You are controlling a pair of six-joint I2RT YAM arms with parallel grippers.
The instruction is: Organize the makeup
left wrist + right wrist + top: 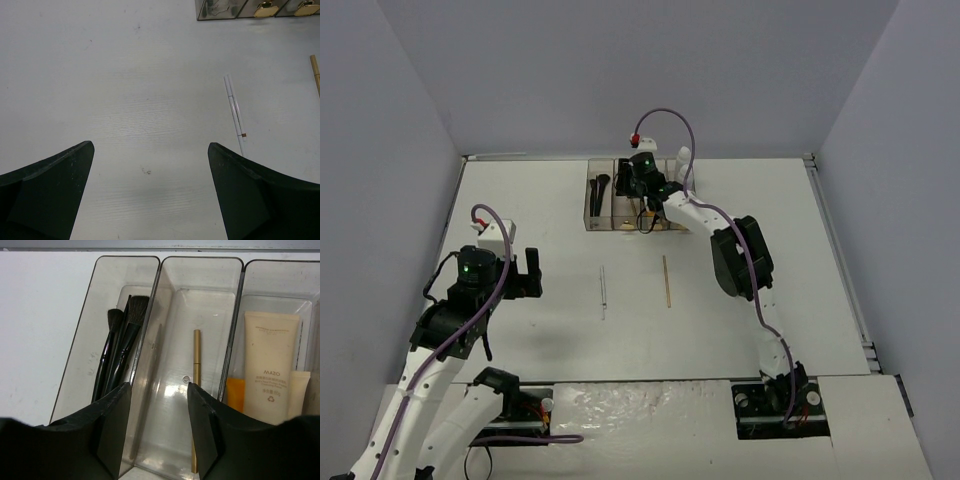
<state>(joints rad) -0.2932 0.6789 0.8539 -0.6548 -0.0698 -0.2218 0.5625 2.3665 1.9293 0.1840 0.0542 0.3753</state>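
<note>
The white counter [550, 330] carries everything, with the two arms bolted at its near edge. The right arm reaches to the far side, where a clear smoky box [160, 270] stands. The left arm stays raised on the left, well apart from the box.

The right end effector [157, 390] hovers over the far half of the box's second compartment from the left. Its fingers are spread and nothing is between them. The left end effector [151, 146] is also released, its dark fingers wide apart above bare counter.

Inside the box, black brushes [122, 340] lean together in the leftmost compartment. The next compartment holds a gold stick [196, 370] lying lengthwise and a thin grey pencil [150, 385] resting along the left wall. The third compartment holds a large beige tube [270, 365], an orange tube [235, 392] just beside it, and a smaller beige tube [299, 390] on its other side (only partly in view).

Three pieces of makeup lie loose on the counter between the arms. They are two thin white pencils side by side and, to their right, a tan stick [666, 280], roughly parallel and apart
</note>
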